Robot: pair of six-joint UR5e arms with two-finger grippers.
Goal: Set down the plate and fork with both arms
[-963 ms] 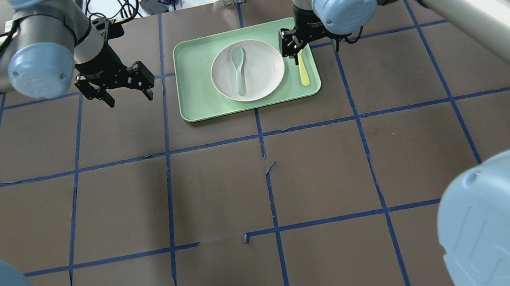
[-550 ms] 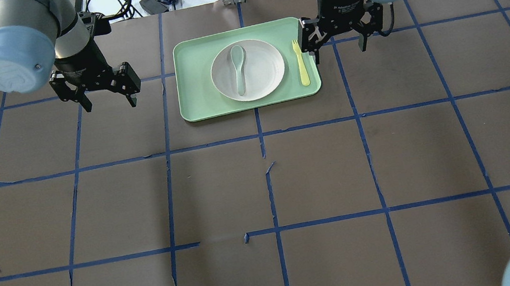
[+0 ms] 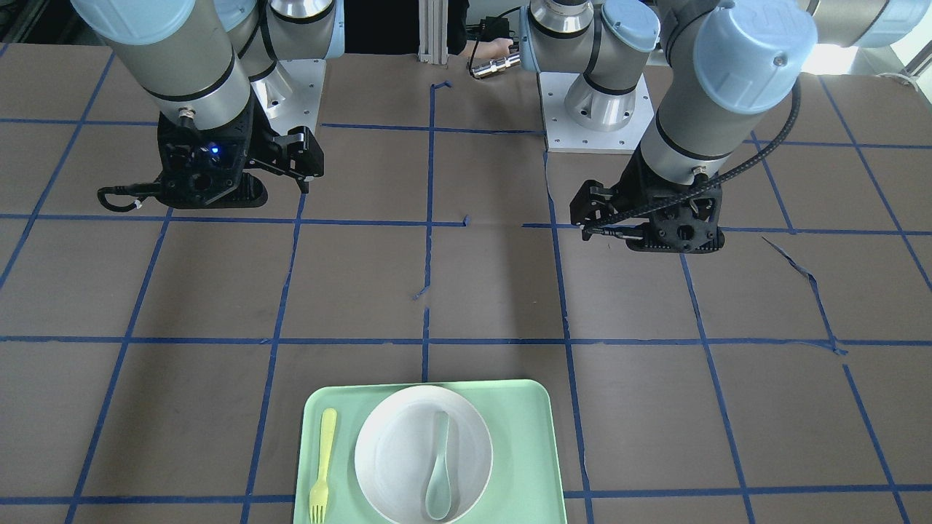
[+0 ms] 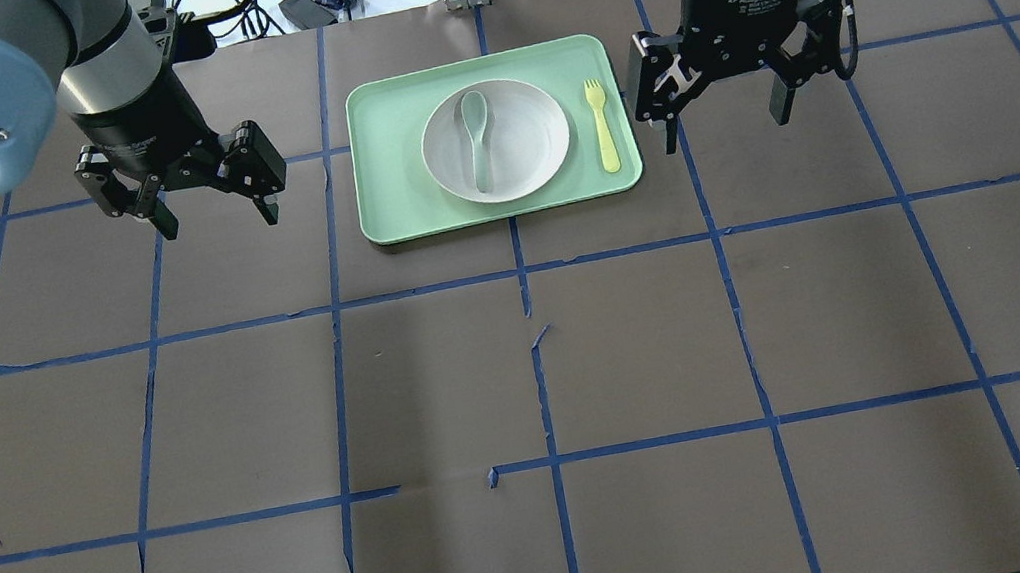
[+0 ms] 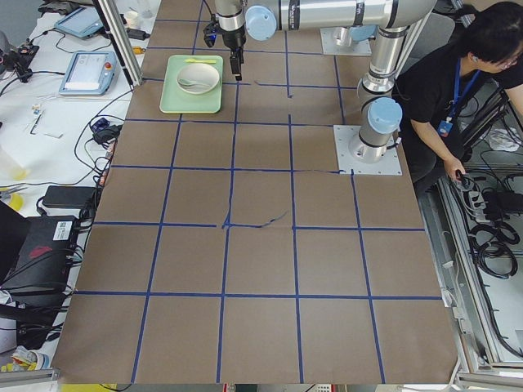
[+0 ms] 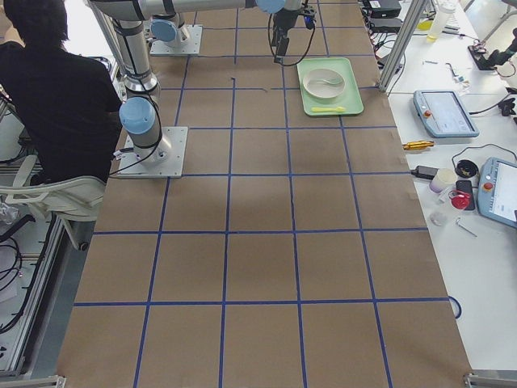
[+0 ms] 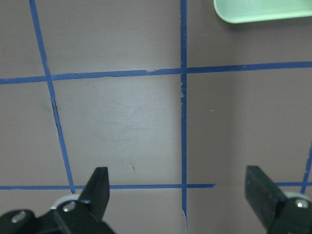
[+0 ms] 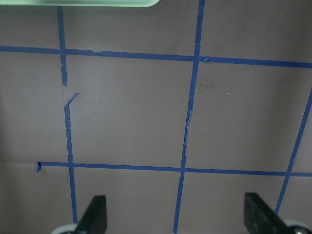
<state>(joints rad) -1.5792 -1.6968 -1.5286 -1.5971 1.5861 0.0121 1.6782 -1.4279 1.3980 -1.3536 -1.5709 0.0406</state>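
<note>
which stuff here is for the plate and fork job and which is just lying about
For the job:
plate
fork, beside the plate
left gripper, open, empty
right gripper, open, empty

Lying about:
spoon, in the plate
tray, under all three
pendant

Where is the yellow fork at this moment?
In the overhead view the fork lies on the green tray, between the plate and the tray's right edge, apart from the plate; the open right gripper is beside that edge.
</note>
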